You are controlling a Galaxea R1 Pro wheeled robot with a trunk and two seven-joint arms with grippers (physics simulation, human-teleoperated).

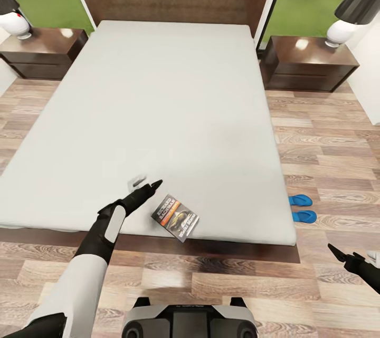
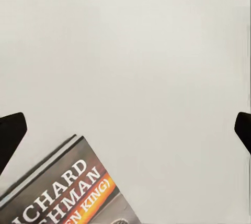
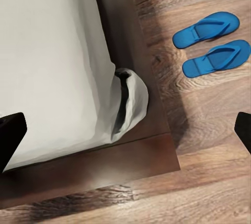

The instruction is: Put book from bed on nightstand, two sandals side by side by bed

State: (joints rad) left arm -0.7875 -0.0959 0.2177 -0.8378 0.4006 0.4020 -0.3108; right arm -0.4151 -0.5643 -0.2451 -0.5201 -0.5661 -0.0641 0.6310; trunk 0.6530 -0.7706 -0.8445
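— Two jobs; where's everything on the bed [image 1: 158,116]?
— Book [image 1: 176,218] lies flat near the foot edge, at five o'clock of the left gripper [image 1: 149,187], which is spread, empty. Sandals [image 1: 302,208] already paired beside the frame.
— Advice?
— Shift toward five o'clock, straddle the cover, pinch gently. Right gripper [image 1: 343,253] looks spread, idle.

The only readable lettering stands on the cover of the book [image 2: 68,195]. In the left wrist view, cut off by the picture's edge, white capitals read "CHARD" on one line and "HMAN" on the line below. On the orange band under them stands "N KING)" in pale letters. In the head view the same book [image 1: 176,217] shows white title lines, too small to read.
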